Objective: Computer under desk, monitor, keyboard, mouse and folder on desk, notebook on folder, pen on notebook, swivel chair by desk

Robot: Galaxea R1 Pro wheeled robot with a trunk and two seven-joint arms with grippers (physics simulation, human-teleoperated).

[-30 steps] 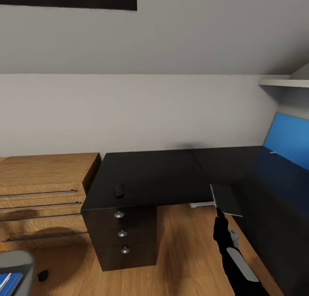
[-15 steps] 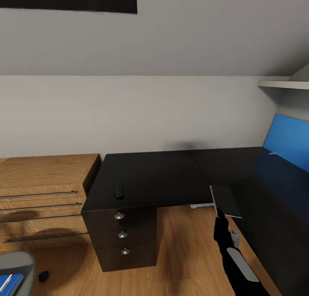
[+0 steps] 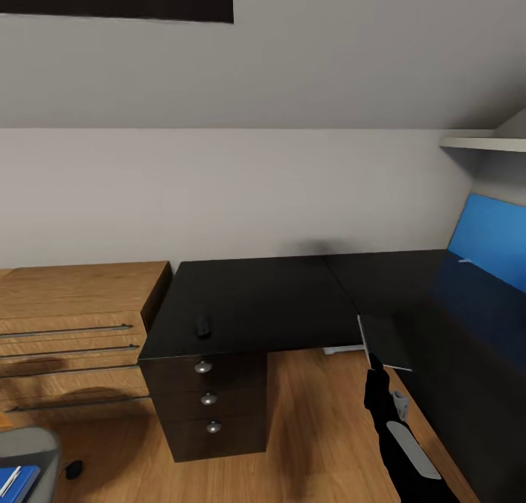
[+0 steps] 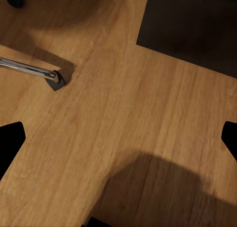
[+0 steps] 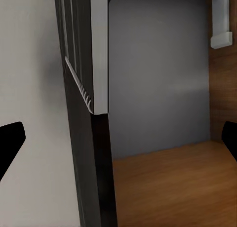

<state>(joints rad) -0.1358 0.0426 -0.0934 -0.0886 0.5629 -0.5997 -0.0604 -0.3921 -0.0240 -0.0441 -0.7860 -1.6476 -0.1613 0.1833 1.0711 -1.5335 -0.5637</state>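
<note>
Nothing has moved: the right tool (image 3: 374, 361) stays clenched on the keyboard (image 3: 383, 340) at the desk (image 3: 256, 298) edge.

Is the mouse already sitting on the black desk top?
Yes, in the head view the small black mouse lies on the glossy desk top, near its front edge above the drawer unit.

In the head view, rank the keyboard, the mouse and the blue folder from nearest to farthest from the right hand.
1. Keyboard, directly at the right hand.
2. Mouse, on the desk, to the hand's left.
3. Folder, far left, on the swivel chair.
</note>
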